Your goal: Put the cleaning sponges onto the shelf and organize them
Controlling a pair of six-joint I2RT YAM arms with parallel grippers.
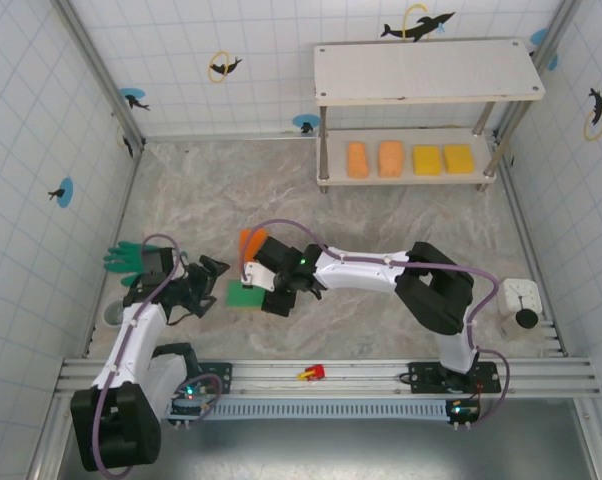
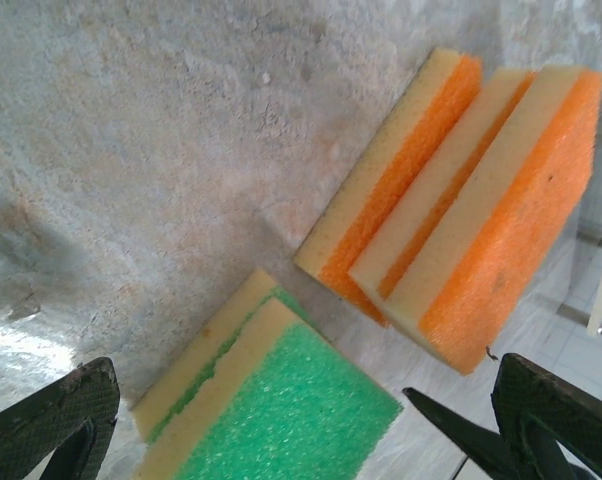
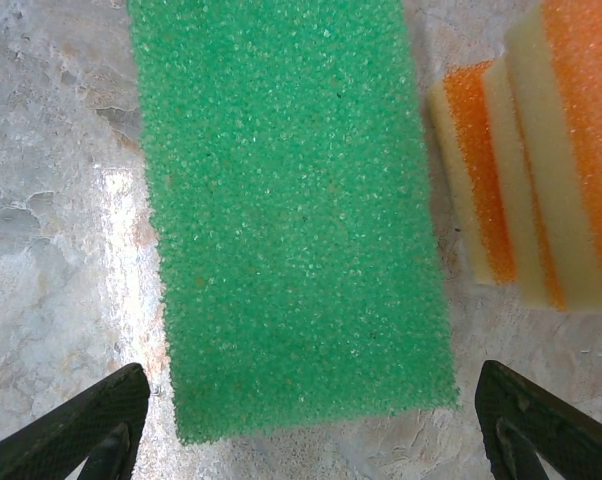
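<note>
Two green-topped cleaning sponges (image 2: 281,400) lie stacked on the marble table; the top one (image 3: 291,210) is right under my right gripper (image 3: 311,400). That gripper is open, its fingers standing off either side of the sponge's near end with nothing held. In the top view the right gripper (image 1: 264,290) hovers over this green stack (image 1: 243,295). Orange sponges (image 2: 461,200) lean together just beyond it (image 1: 251,243) (image 3: 521,160). My left gripper (image 1: 213,280) is open and empty (image 2: 256,395), to the left of the green stack. The shelf (image 1: 426,70) stands far right; its lower board holds two orange (image 1: 373,159) and two yellow sponges (image 1: 443,159).
A green rubber glove (image 1: 126,258) lies by the left wall, a small round cup (image 1: 114,315) near it. A tiny red object (image 1: 311,373) sits on the front rail. A white box (image 1: 519,300) stands at the right edge. Tiled walls enclose the table.
</note>
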